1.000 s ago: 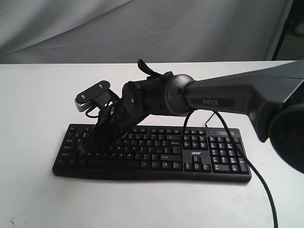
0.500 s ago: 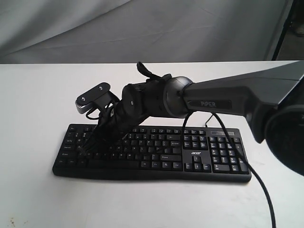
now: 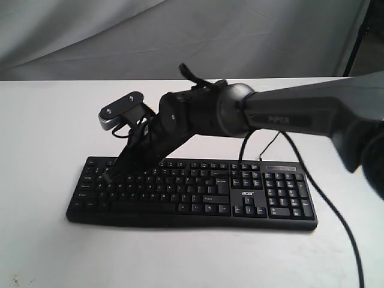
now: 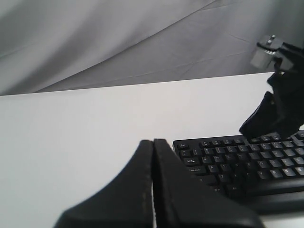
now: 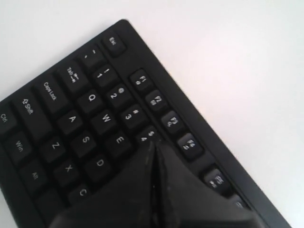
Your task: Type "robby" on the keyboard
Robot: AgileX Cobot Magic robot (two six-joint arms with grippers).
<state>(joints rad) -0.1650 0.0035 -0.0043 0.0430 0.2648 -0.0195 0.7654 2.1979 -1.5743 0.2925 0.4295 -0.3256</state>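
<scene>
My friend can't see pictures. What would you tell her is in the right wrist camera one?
The right gripper, black and shut tight, points its tip at the black keyboard, right by the 4 and E keys. The keyboard's Esc corner is in view, and it lies on a white table.

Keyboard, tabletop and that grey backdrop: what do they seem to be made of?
The keyboard looks like black moulded plastic, matte with a slight sheen, its legends printed in white. The tabletop is white, smooth and matte, perhaps laminate or painted board; the look leaves that open. The backdrop seems to be grey cloth: it hangs in soft folds and creases.
</scene>
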